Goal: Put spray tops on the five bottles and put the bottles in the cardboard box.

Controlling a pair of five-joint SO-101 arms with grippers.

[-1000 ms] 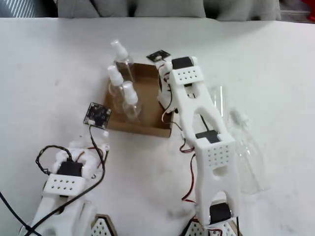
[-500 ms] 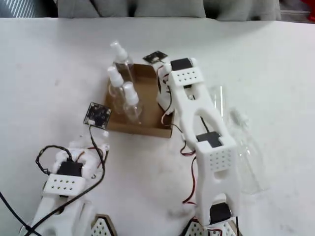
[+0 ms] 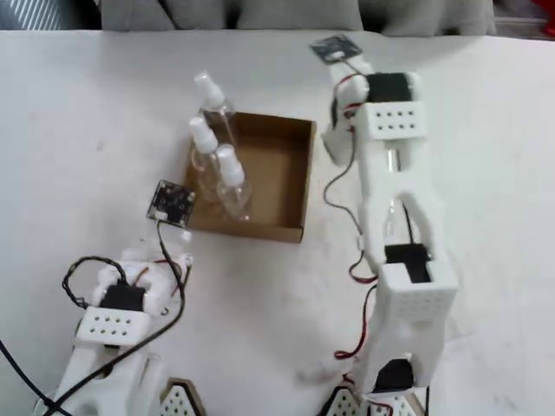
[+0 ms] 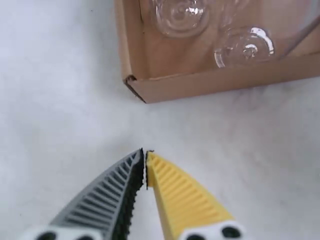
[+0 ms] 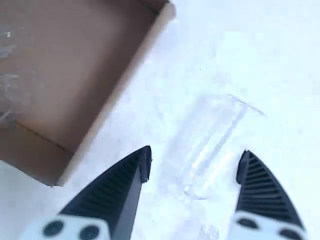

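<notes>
Three bottles with spray tops (image 3: 217, 165) crowd the left side of the cardboard box (image 3: 260, 227) at mid-frame, leaving room. The right gripper (image 5: 195, 160), jaws apart, straddles a clear bottle (image 5: 215, 122) lying right of the box, seemingly for grasping. The left gripper (image 4: 145, 156), jaws together, idles near the box's lower-left corner.

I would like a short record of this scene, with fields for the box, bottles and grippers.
box: cardboard box, open-topped, on the table
capped bottles: three bottles with spray tops, standing at the box's left side
loose bottle: clear bottle lying on the table outside the box
left gripper: shut, empty, above the table near a box corner
right gripper: open, above the clear bottle
</notes>
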